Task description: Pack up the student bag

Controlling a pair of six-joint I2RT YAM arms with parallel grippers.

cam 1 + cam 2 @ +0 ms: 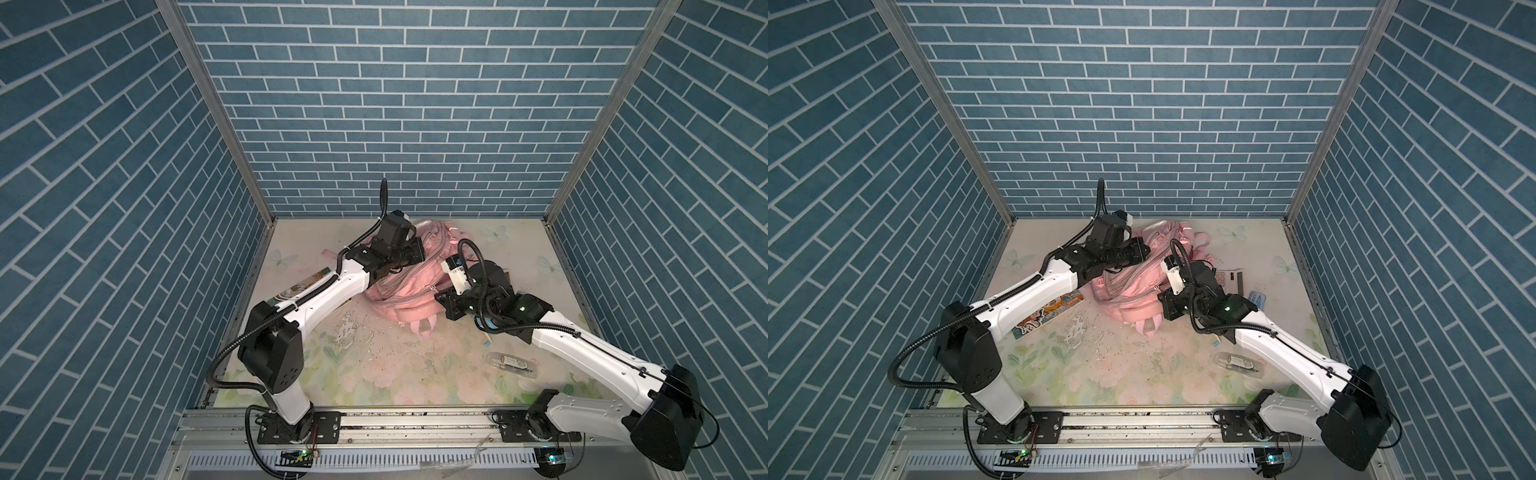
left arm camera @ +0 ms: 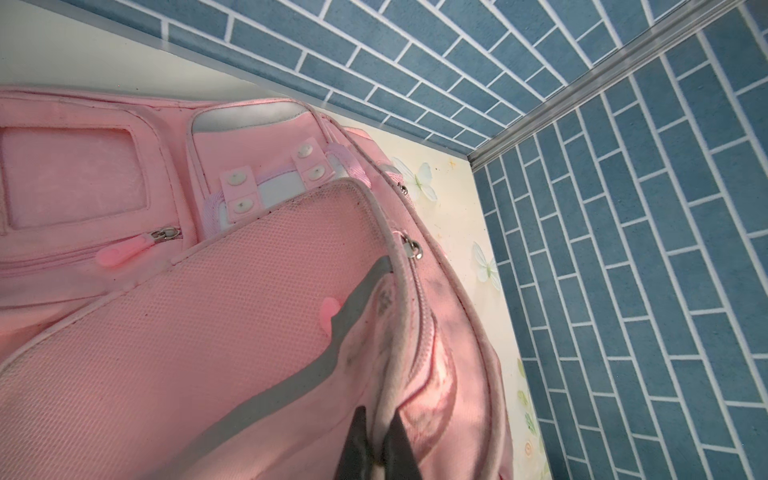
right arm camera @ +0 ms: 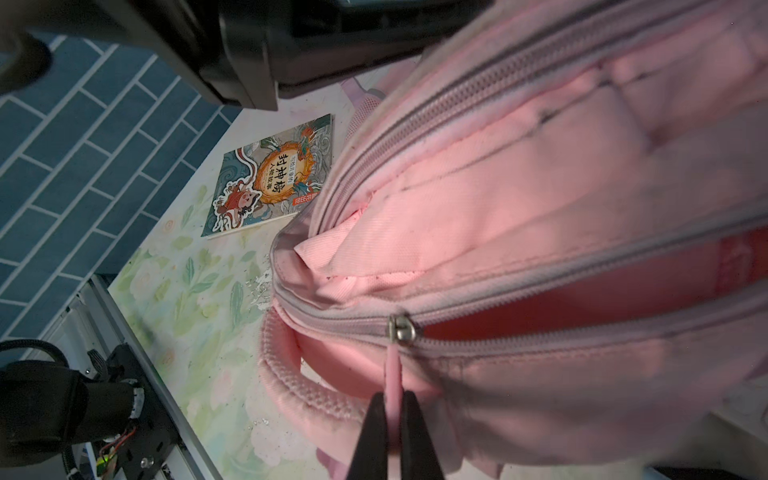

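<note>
Item: student bag, pink, lying mid-table toward the back wall, between both arms. I see my left gripper pinching the bag's fabric edge and my right gripper pinching the pink zipper pull. A storybook lies beside the bag.

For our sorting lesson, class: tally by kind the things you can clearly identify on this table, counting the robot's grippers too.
grippers: 2 (left gripper, right gripper)
student bag: 1
storybook: 1
calculator: 1
clear pencil case: 1
Total: 6; two small bluish bits are too unclear to sort.
</note>
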